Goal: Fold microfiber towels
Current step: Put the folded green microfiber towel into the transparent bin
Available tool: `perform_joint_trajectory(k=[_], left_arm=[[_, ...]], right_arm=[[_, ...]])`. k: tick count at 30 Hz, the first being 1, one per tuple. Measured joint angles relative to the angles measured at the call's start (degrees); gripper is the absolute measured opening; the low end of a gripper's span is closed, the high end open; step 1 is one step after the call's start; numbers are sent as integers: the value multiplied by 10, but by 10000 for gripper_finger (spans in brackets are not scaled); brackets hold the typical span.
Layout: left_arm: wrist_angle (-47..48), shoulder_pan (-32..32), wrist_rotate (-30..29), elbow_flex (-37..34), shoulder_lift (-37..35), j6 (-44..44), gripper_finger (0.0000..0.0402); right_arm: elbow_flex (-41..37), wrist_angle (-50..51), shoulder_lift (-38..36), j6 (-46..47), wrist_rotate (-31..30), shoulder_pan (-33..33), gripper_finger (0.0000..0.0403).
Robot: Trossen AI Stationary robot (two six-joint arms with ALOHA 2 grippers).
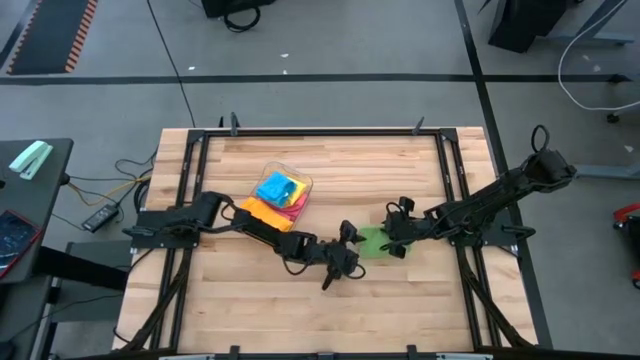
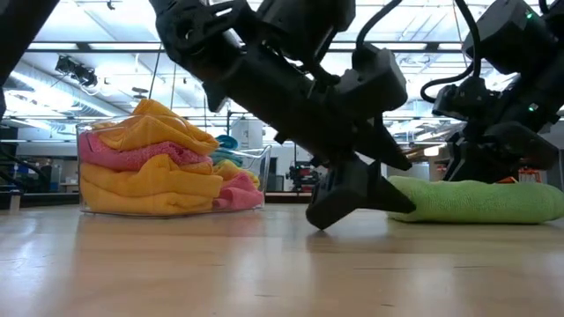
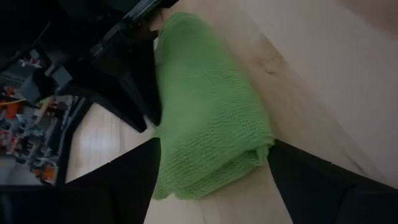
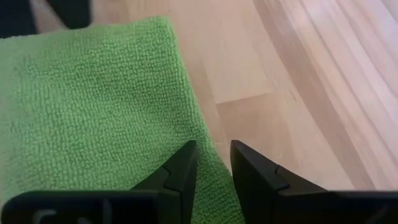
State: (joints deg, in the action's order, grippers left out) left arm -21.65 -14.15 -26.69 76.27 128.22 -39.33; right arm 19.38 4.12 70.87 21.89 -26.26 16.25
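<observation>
A green towel (image 1: pixel 372 241), folded into a thick strip, lies flat on the wooden table right of its middle (image 2: pixel 476 201). My left gripper (image 1: pixel 350 256) is open at the strip's left end. Its fingers (image 3: pixel 124 183) stand on either side of that end (image 3: pixel 211 168). My right gripper (image 1: pixel 395 240) is low over the towel's right part (image 4: pixel 93 106). Its fingers (image 4: pixel 186 165) are a narrow gap apart, astride the towel's edge. More towels, blue (image 1: pixel 275 187), pink (image 2: pixel 132 157) and orange (image 2: pixel 167 132), are heaped in a clear tub (image 1: pixel 300 182). My left gripper's open fingers flank the green towel's end (image 3: pixel 249 155); whether they touch it cannot be told. My right gripper comes slanting down onto the towel's edge (image 4: pixel 199 124); its own fingers hide whether they touch the cloth.
The clear tub (image 2: pixel 85 176) stands left of centre toward the far edge, with an orange towel (image 1: pixel 262 213) inside it at its near side. Bare wood lies along the near edge (image 1: pixel 320 320). A dark metal frame (image 1: pixel 320 131) runs around the table.
</observation>
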Motion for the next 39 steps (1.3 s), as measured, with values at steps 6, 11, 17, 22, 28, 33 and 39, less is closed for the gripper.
perform_joint_trajectory(k=[6,11,17,22,28,33,39], left_arm=[[16,9,0,1,0,-34,299],[45,14,32,1,-1,-19,290],[87,29,75,24,1,11,288],[163,45,103,65,3,28,273],[178,58,142,72,4,64,211],[174,62,136,72,4,104,140],[171,62,137,72,4,154,38]], right_arm=[[0,-1,0,2,4,0,106],[0,-2,0,5,4,0,106],[0,-4,0,6,13,0,106],[8,-5,0,6,15,0,106],[15,14,-11,-12,15,1,106],[67,71,-39,-75,12,34,106],[96,74,-43,-126,36,90,107]])
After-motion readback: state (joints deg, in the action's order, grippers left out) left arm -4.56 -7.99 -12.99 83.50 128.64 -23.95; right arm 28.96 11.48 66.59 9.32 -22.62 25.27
